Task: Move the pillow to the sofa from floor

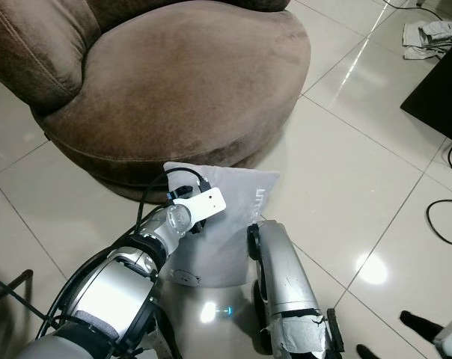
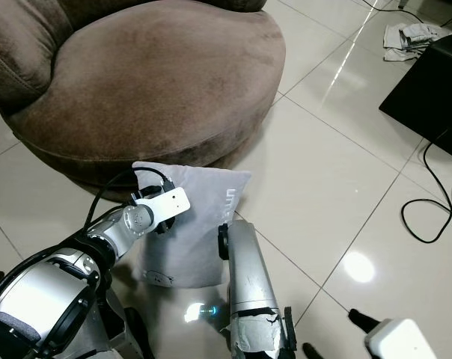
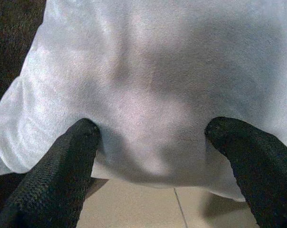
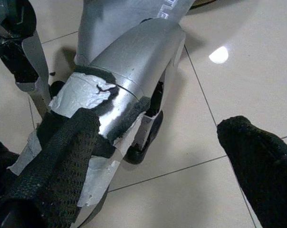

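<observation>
We've got our left gripper (image 3: pixel 150 142) spread wide with both fingers (image 3: pixel 67 161) pressing into the grey pillow (image 1: pixel 233 209), which stands on the floor tiles (image 1: pixel 346 187) leaning at the near edge of the brown sofa (image 1: pixel 188 82). No lift yet, so the whole carry is left. Our right gripper (image 4: pixel 162 156) hangs spread and empty, near our own leg (image 1: pixel 286 277). Off to the right, a black cable (image 1: pixel 443 217) and crumpled cloth (image 1: pixel 428 37) lie well apart.

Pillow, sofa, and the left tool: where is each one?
pillow (image 1: pixel 237 198): left eye view, on its grey front face.
sofa (image 1: pixel 188 82): left eye view, on the brown seat cushion.
left tool (image 3: pixel 153 137): left wrist view, midway between its black fingertips against the pillow.
</observation>
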